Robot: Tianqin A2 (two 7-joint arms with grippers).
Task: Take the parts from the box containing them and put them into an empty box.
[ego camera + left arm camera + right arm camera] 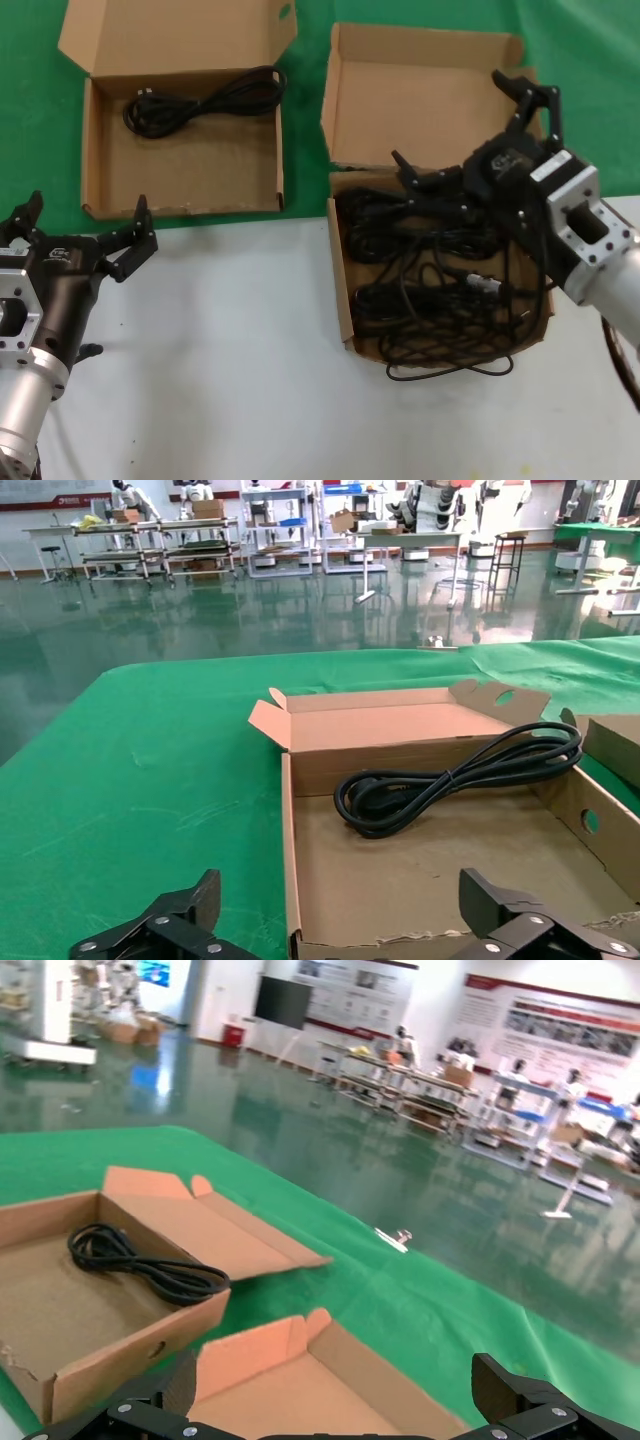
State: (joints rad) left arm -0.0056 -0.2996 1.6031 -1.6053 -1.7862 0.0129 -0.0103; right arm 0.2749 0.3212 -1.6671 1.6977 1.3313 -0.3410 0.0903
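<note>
The squarish cardboard box [340, 290] at the right holds a tangled pile of black power cables [430, 280]. One loop hangs over its front edge. My right gripper [465, 130] is open and empty, just above the back of this pile, in front of the open lid [290, 1380]. The wide shallow box [190, 160] at the back left holds one coiled cable [200, 100]. That cable also shows in the left wrist view [450, 780] and the right wrist view [150, 1272]. My left gripper [85, 225] is open and empty, just in front of the wide box's front wall.
The right box straddles the edge between the green cloth [310, 60] at the back and the white tabletop [230, 340] in front. A narrow gap separates the boxes. Their open lids lie folded back.
</note>
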